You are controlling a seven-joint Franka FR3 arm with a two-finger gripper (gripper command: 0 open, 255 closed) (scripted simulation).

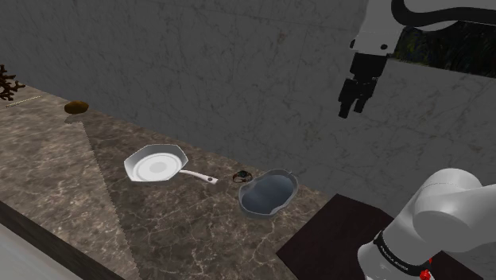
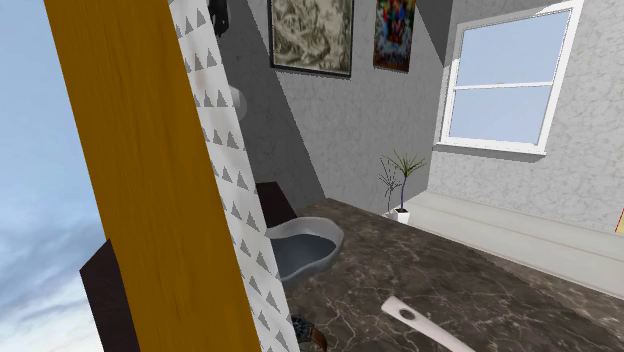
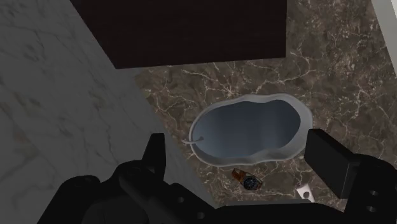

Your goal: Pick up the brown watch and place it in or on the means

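Note:
The brown watch (image 1: 242,176) lies on the dark marble counter, right beside the rim of a grey-blue oval basin (image 1: 268,193). My gripper (image 1: 352,105) hangs high above the counter near the wall, well above and to the shoulder view's right of both, open with nothing in it. In the wrist view the basin (image 3: 251,130) sits far below between my spread fingers (image 3: 327,159), and the watch (image 3: 248,180) shows just past its rim with a dark face and brown strap. From the second exterior view the basin (image 2: 300,250) and part of the watch (image 2: 305,334) peek out beside a patterned curtain.
A white frying pan (image 1: 156,165) lies at the shoulder view's left of the watch, its handle (image 1: 199,176) pointing toward it. A brown lump (image 1: 76,106) sits far left. The grey wall (image 1: 238,71) backs the counter. An orange board (image 2: 150,180) and curtain (image 2: 225,180) block much of the second exterior view.

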